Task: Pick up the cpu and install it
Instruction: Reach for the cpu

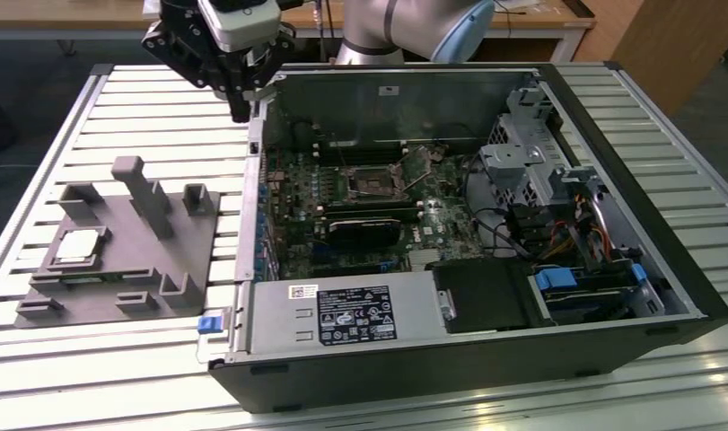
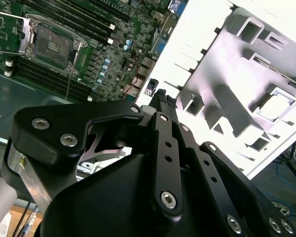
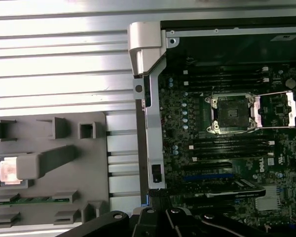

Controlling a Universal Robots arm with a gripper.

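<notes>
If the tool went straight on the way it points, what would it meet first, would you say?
Most likely the computer case's side wall, as the tool hangs almost directly above it; depth is unclear, so it could slip past onto the slatted table.

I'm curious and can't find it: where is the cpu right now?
The cpu sits in a recess of the grey fixture plate on the exterior view's left, beside the open computer case, away from the gripper.
</notes>
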